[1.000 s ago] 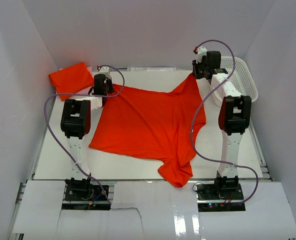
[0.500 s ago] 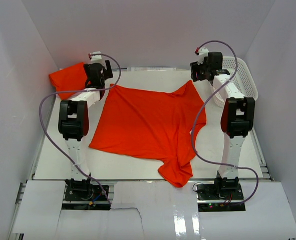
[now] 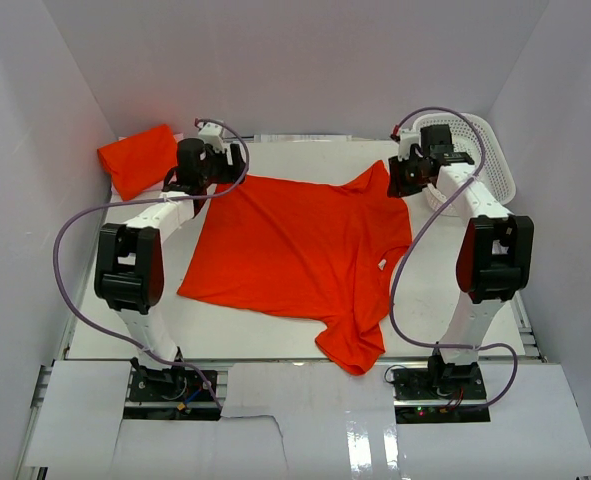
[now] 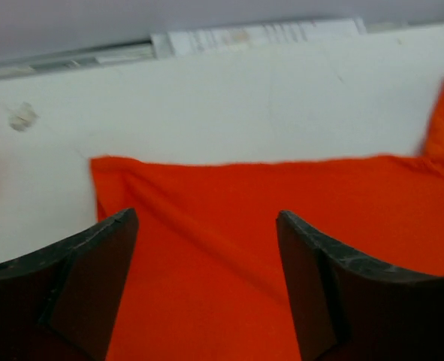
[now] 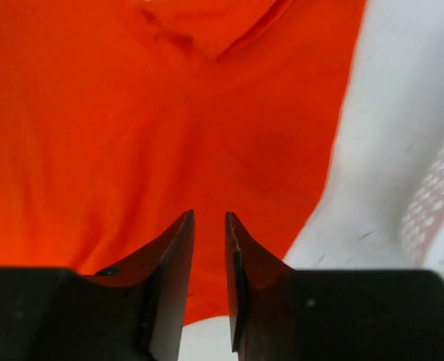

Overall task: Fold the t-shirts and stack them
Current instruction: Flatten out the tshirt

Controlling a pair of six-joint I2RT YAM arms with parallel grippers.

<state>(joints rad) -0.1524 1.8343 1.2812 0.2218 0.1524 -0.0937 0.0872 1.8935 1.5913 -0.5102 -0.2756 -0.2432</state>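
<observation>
Two t-shirts are seen: a spread t-shirt [image 3: 295, 245] laid on the tabletop [image 3: 245, 335], a folded t-shirt [image 3: 140, 158] at the far left corner. Left jaws are held wide, right jaws narrow; nothing is gripped.

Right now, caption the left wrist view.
Open left gripper over a corner of the orange-red t-shirt spread on the white table.

left fingers [image 4: 86, 286] wide, right fingers [image 5: 169, 293] slightly parted
</observation>
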